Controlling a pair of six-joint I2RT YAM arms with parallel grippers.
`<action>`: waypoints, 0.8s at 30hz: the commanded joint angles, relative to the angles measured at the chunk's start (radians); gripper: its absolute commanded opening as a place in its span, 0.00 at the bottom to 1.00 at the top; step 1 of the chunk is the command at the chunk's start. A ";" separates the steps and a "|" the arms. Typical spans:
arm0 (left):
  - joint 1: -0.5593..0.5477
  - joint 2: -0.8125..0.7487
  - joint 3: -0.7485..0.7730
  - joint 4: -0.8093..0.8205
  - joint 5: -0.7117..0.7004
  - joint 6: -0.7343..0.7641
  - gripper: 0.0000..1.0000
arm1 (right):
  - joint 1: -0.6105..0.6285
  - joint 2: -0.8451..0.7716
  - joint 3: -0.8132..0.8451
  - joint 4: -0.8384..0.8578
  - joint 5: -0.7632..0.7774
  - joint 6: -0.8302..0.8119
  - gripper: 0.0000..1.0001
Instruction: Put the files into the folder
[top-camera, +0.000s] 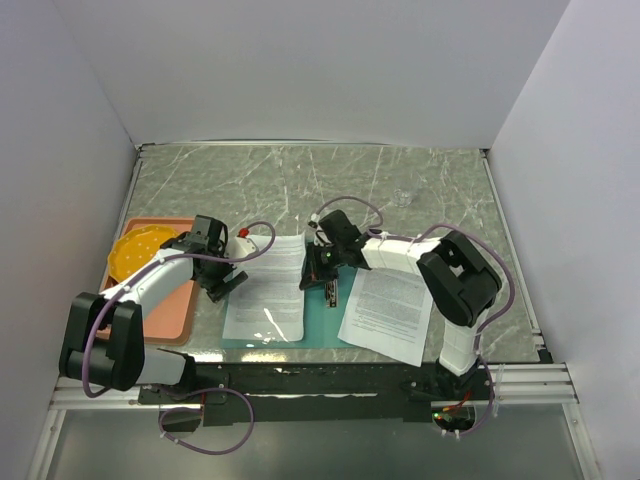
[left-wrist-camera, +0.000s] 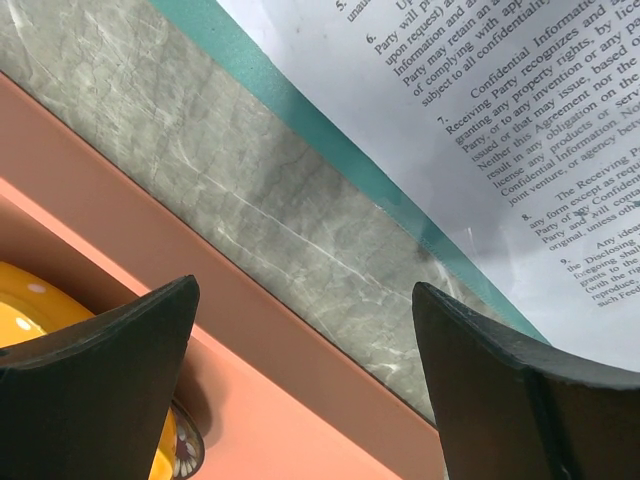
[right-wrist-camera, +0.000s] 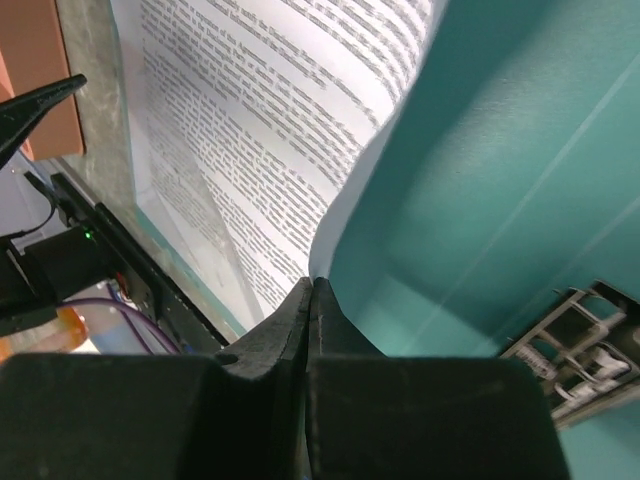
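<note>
Right end effector (right-wrist-camera: 312, 300), lower centre of its wrist view, is clamped shut on a printed sheet's (right-wrist-camera: 250, 150) edge over the teal folder (right-wrist-camera: 500, 200). Left end effector (left-wrist-camera: 305, 370) gapes wide, empty, above the counter (left-wrist-camera: 250, 190) beside the orange tray (left-wrist-camera: 300, 420).

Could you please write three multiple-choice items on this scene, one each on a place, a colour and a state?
1. Where does the orange tray lie?
A. Left of the folder
B. Right of the folder
C. At the far edge of the table

2. What colour is the folder?
A. Red
B. Teal green
C. Black

3. How do the grippers stand?
A. Both open
B. Left shut, right open
C. Left open, right shut

Answers:
1. A: the top view shows the tray at the table's left side, beside the left gripper.
2. B: teal shows between and below the printed sheets.
3. C: the left wrist view shows the fingers wide apart; the right gripper has its fingers pressed together.
</note>
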 joint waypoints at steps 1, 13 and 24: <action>0.006 0.003 0.032 0.032 0.001 -0.007 0.95 | -0.027 -0.068 -0.003 -0.026 -0.050 -0.077 0.00; 0.008 0.024 0.026 0.056 0.001 -0.016 0.94 | -0.044 -0.067 0.009 -0.046 -0.107 -0.106 0.00; 0.008 0.018 0.012 0.063 0.001 -0.009 0.94 | -0.004 0.044 0.148 -0.050 -0.137 -0.101 0.00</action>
